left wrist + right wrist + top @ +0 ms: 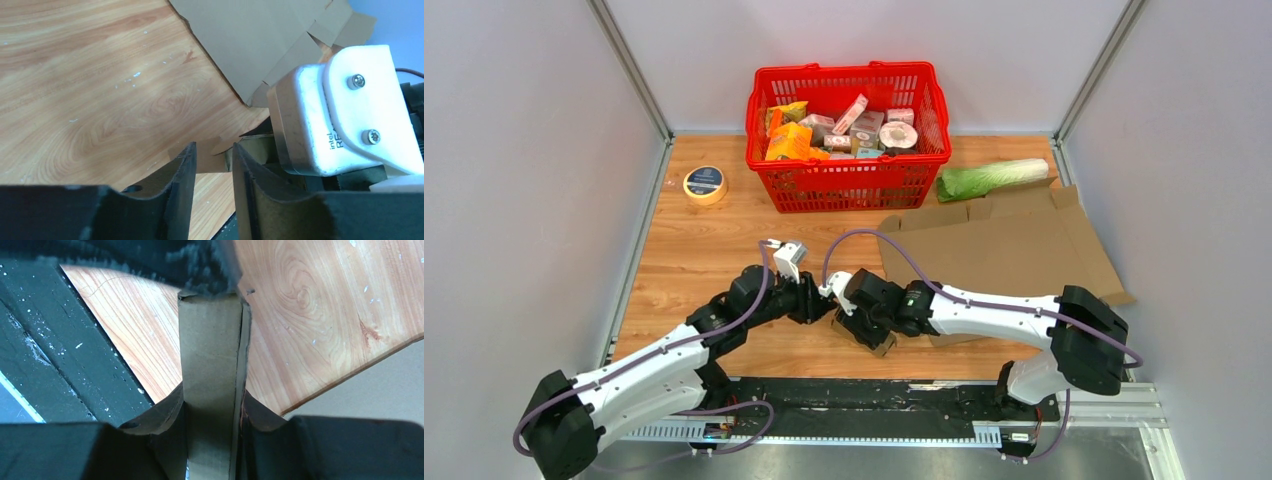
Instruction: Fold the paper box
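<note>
Likely light and floppy, the paper box (1009, 245) is best held near a crease: the right gripper (212, 412) pinches its flap, while the left gripper (212, 167) beside it stands narrowly parted.

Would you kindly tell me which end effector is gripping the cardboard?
The right end effector: a folded cardboard flap is pinched tightly in it. The left end effector shows an open gap and clamps nothing.

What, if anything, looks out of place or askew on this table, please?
The cabbage lies loose on the table behind the flat cardboard, outside the red basket that holds the other groceries. The cardboard itself sits crooked to the table's edges.
</note>
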Robot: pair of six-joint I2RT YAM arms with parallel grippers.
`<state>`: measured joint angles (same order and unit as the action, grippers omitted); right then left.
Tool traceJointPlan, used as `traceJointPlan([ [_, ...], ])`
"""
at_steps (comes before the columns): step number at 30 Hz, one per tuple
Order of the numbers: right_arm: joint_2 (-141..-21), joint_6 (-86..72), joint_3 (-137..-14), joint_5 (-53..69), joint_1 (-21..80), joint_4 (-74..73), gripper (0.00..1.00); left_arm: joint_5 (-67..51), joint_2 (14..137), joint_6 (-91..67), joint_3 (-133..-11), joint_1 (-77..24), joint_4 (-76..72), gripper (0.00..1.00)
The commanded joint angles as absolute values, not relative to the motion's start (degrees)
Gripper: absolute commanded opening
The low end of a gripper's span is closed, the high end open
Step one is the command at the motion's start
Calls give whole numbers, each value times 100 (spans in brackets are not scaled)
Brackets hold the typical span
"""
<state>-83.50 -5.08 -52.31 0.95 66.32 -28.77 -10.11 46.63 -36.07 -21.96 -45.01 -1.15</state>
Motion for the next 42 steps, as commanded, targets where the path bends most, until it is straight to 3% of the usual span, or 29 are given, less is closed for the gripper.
traceJointPlan([
  [1, -8394, -352, -5282, 343, 6566, -2654, 25, -451, 4518, -3585, -2312, -4518, -194, 35],
  [5, -8341, -360, -5265, 386, 6530, -2646, 26, -150, 4202, -4041, -2303, -4518, 175, 31],
  [12, -8350, -351, -5273, 378, 6530, -2637, 26, -281, 4306, -4342, -2503, -4526, 96, 36],
  [19, -8402, -334, -5300, 352, 6530, -2628, 27, -536, 5290, -4412, -3032, -4526, 686, 14],
  [22, -8455, -343, -5317, 334, 6530, -2637, 27, -782, 5309, -4509, -2962, -4526, 423, 10],
  [42, -8569, -378, -5423, 369, 6539, -2558, 27, -1547, 5528, -5080, -2654, -4877, -264, 7],
])
